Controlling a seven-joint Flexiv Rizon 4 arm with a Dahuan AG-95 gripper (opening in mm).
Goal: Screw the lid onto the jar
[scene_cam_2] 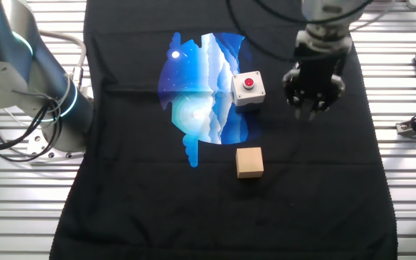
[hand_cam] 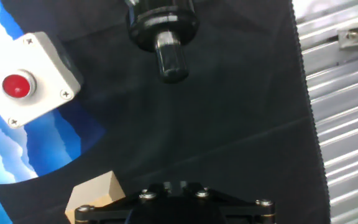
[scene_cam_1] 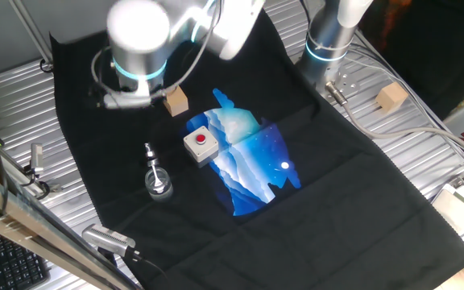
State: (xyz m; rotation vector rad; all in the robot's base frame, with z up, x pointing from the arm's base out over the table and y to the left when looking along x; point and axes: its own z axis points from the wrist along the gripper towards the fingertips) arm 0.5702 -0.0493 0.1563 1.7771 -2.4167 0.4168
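Two things sit closest in the hand view: the wooden cube (hand_cam: 95, 190) and, beyond it, the red-button box (hand_cam: 27, 78). Farther on stands the jar (scene_cam_1: 159, 184), apart from the box, with a slim metal stem standing up from its top; whether the lid's seated you can't tell. The gripper (scene_cam_2: 311, 92) fingers stand nearly closed. Centre over the lid before turning, so the threads don't cross. Black cloth (scene_cam_1: 337, 185) covers a slatted metal table (scene_cam_1: 22, 97).
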